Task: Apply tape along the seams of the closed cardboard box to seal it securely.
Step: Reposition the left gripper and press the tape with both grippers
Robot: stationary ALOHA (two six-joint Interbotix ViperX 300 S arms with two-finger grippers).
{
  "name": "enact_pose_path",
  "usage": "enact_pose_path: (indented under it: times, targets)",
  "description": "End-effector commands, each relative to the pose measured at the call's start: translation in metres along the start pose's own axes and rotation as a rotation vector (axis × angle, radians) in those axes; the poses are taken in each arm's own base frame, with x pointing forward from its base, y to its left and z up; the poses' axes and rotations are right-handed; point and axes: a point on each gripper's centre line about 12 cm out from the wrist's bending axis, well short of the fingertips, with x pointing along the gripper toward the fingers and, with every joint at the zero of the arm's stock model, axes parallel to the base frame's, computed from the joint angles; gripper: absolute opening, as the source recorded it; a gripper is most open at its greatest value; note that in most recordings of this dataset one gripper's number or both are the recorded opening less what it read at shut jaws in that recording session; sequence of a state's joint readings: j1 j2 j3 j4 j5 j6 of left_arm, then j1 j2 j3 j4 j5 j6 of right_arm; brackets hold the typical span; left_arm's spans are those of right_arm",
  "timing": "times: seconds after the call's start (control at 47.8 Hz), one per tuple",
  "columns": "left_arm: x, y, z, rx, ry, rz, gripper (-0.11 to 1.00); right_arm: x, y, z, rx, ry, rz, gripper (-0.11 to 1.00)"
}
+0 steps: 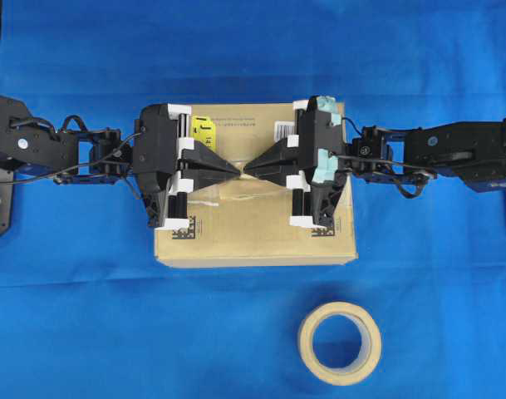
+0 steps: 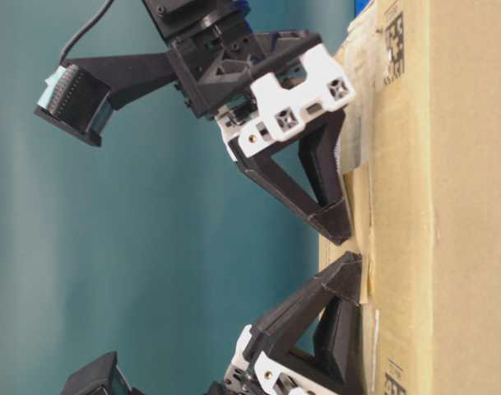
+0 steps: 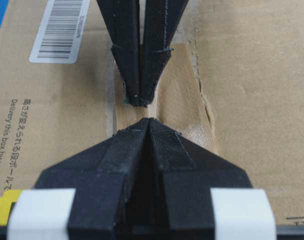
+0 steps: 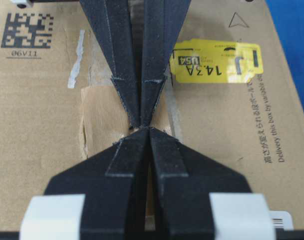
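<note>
Both black arms carry thin black cables, white brackets and tapering black fingers (image 3: pixel 127 65); the right wrist camera (image 1: pixel 327 133) is teal-padded.

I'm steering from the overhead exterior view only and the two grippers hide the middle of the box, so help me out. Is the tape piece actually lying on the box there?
Observer: Yes. The left wrist view shows the tape lying flat on the cardboard box under both tips.
Operator: Are the grippers shut?
Observer: The left gripper is shut, fingers together, on nothing.
Operator: And the right?
Observer: The right gripper is shut too, its tip almost meeting the left one.
Operator: Are they touching the box?
Observer: From table level, both tips are at the box's top.
</note>
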State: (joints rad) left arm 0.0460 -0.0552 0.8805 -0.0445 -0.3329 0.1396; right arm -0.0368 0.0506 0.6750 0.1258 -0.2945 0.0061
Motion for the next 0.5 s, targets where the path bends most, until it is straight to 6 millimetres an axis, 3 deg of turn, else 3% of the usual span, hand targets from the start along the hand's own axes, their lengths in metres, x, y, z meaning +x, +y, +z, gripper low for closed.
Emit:
enact_pose_path:
  times: [0.0, 0.23, 0.481]
  targets:
    - [0.0, 0.005, -0.008, -0.012, 0.024, 0.012, 0.0, 0.001, 0.004, 0.015, 0.002, -0.04, 0.009, -0.01]
    - [0.0, 0.005, -0.009, -0.014, 0.028, 0.013, 0.0, 0.003, 0.002, 0.003, 0.004, 0.007, 0.003, -0.01]
    - [-0.006, 0.003, -0.015, -0.012, 0.041, 0.009, 0.0, -0.011, -0.006, -0.016, 0.044, 0.06, -0.023, -0.01]
